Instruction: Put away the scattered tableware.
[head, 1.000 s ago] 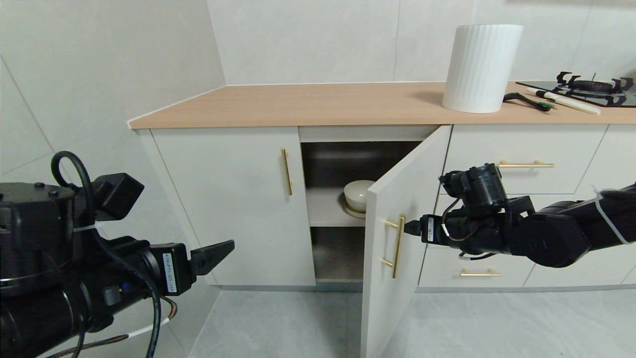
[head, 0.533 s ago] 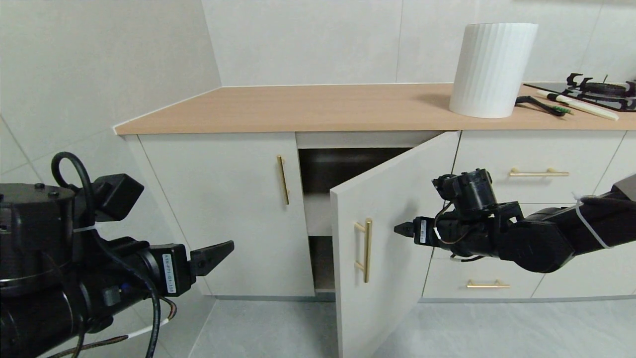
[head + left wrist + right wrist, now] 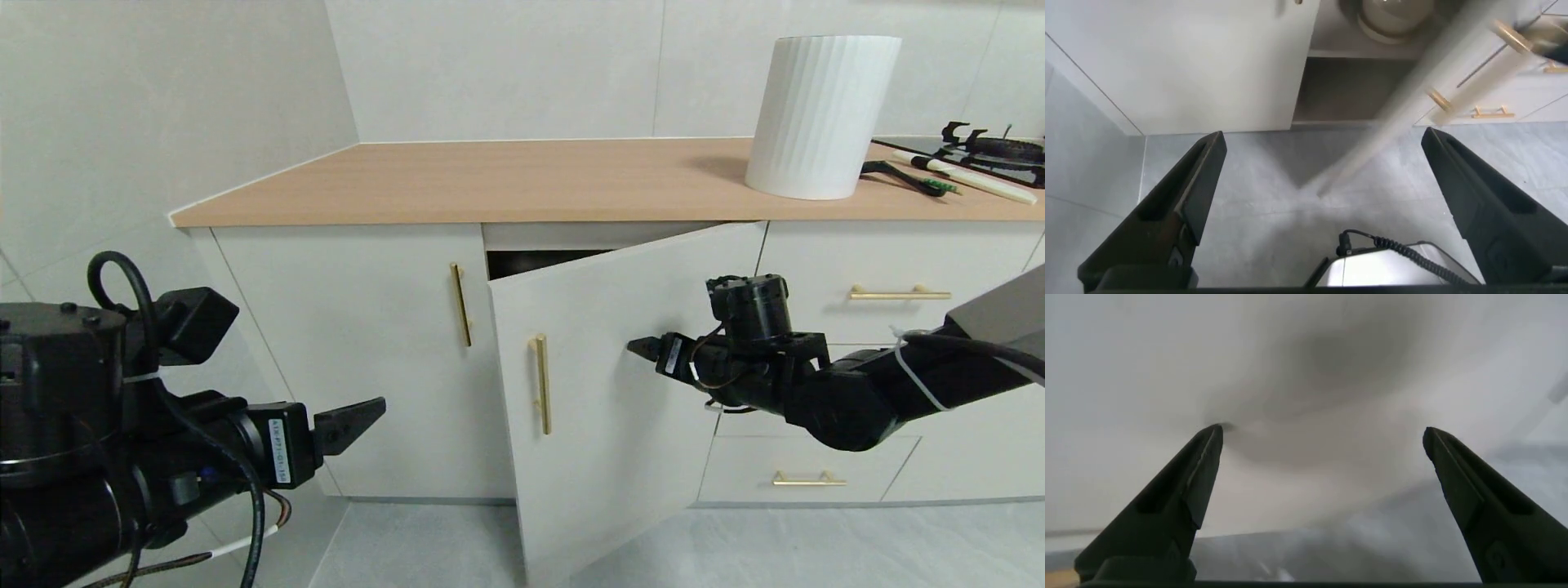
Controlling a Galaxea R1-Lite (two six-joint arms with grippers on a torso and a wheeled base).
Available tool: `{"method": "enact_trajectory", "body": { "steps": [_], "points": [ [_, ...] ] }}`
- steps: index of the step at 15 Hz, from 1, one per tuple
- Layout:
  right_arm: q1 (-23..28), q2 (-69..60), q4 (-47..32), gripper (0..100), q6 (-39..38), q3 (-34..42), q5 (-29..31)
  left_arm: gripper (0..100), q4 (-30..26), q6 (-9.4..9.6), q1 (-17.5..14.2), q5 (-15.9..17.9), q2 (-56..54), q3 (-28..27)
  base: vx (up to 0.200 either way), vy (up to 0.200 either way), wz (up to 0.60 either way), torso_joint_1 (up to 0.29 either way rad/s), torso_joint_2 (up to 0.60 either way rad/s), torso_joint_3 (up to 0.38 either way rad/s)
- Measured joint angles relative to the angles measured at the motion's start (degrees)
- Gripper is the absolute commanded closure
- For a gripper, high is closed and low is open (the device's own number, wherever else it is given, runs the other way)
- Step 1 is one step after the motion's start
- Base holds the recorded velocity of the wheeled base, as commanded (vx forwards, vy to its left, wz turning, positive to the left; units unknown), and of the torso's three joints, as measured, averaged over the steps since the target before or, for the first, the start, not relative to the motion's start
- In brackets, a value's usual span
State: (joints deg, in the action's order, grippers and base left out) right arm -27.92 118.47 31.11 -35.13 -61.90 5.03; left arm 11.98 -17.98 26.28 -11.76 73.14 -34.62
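The white cabinet door (image 3: 604, 392) with a gold handle (image 3: 540, 384) stands only slightly ajar, leaving a narrow dark gap at its top. My right gripper (image 3: 641, 347) is open, its fingertips (image 3: 1208, 445) against the door's outer face (image 3: 1315, 367). A pale bowl (image 3: 1392, 15) on a plate sits on the shelf inside the cabinet; in the head view the door hides it. My left gripper (image 3: 351, 416) hangs open and empty low at the left, away from the cabinet, its fingers (image 3: 1184, 196) spread over the floor.
A tall white ribbed container (image 3: 824, 114) stands on the wooden countertop (image 3: 490, 180). Beside it lie a black utensil (image 3: 902, 175) and a long pale one (image 3: 959, 175) next to a gas hob (image 3: 996, 151). Drawers with gold handles (image 3: 898, 292) are to the right.
The right gripper has pushed the door from wide open to almost shut, hiding the bowl in the head view. The head view has shifted. The left arm has kept still.
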Motion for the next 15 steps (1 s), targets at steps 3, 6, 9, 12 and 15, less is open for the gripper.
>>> {"method": "enact_trajectory", "body": {
  "steps": [3,6,9,12,15],
  "points": [
    [0.00,3.12,0.45,0,-3.78,-3.69,1.72,0,0.02,-0.02,0.00,0.02,0.00,0.00,0.000,0.000,0.00,0.000,0.00,0.000],
    [0.22,7.56,0.44,0,-6.85,-9.64,7.06,0,0.02,-0.07,0.01,0.02,0.04,0.00,0.000,0.000,0.00,0.000,0.00,0.000],
    [1.38,12.09,0.48,0,-8.68,-15.32,11.13,0,0.02,-0.09,0.00,0.02,0.09,0.00,0.000,0.000,0.00,0.000,0.00,0.000],
    [3.04,14.77,0.23,0,-10.76,-18.49,11.82,0,0.02,-0.09,0.00,0.02,0.20,0.00,0.000,0.000,0.00,0.000,0.00,0.000],
    [3.96,16.43,0.12,0,-10.83,-20.07,13.10,0,0.05,-0.09,0.01,0.00,0.23,0.00,0.000,0.000,0.00,0.000,0.00,0.000]
  ]
}}
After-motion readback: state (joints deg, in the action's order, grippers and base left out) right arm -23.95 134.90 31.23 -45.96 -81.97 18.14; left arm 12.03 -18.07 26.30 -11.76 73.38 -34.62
